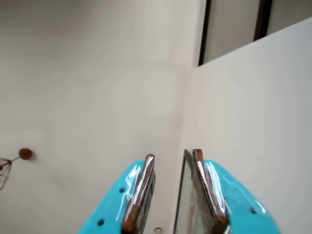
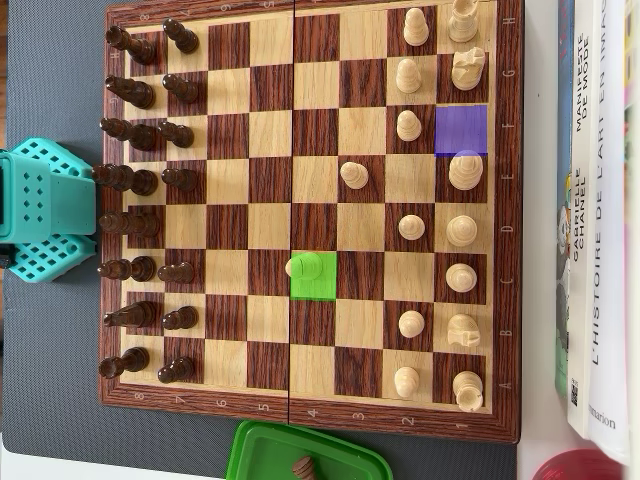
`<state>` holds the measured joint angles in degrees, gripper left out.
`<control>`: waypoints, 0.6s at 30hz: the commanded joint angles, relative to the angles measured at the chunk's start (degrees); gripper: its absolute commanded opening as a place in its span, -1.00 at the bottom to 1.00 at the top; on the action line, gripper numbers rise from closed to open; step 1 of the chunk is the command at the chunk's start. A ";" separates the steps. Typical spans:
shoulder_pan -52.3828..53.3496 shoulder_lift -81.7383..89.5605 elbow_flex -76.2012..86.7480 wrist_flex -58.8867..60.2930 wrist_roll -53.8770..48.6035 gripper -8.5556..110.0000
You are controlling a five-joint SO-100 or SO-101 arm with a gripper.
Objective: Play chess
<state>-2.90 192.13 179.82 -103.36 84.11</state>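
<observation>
In the wrist view my gripper (image 1: 173, 155) points up at a bare pale wall, away from the board. Its turquoise jaws are nearly shut, with nothing between the brown-edged fingertips (image 1: 149, 159). In the overhead view the wooden chessboard (image 2: 310, 413) lies flat, dark pieces (image 2: 150, 184) lined up along its left side and light pieces (image 2: 461, 231) on the right. One light piece (image 2: 303, 266) stands on a green-highlighted square (image 2: 318, 287) near the middle. A purple-highlighted square (image 2: 461, 130) at the right is bare. Another light pawn (image 2: 354, 175) stands advanced in the middle.
The arm's turquoise base (image 2: 40, 210) sits left of the board on a dark mat. A green tray (image 2: 255, 455) with a dark piece (image 2: 303, 466) in it lies below the board. Books (image 2: 595, 220) are stacked along the right edge, a red object (image 2: 580, 467) at bottom right.
</observation>
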 commanded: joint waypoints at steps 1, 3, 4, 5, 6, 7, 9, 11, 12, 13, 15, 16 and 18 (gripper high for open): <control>0.53 -0.35 1.14 -0.09 -0.44 -0.65; 0.88 -0.35 1.14 -0.09 -0.44 -0.65; 1.14 -0.35 1.14 -0.09 -0.44 -0.65; 1.41 -0.35 1.14 -0.09 -0.44 -0.65; 1.32 -0.35 1.14 -0.09 -0.44 -0.64; 1.32 -0.35 1.14 -0.09 -0.44 -0.64; 0.70 -0.35 1.14 -0.09 -0.44 -0.65; 0.70 -0.35 1.14 -0.09 -0.44 -0.65; 0.88 -0.35 1.14 0.00 -0.44 -0.65; 1.14 -0.35 1.14 0.00 -0.44 -0.65; 1.14 -0.35 1.14 0.00 -0.44 -0.65; 1.14 -0.35 1.14 0.00 -0.44 -0.65; 1.14 -0.35 1.14 0.00 -0.44 -0.65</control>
<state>-1.76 192.13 179.82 -103.36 84.11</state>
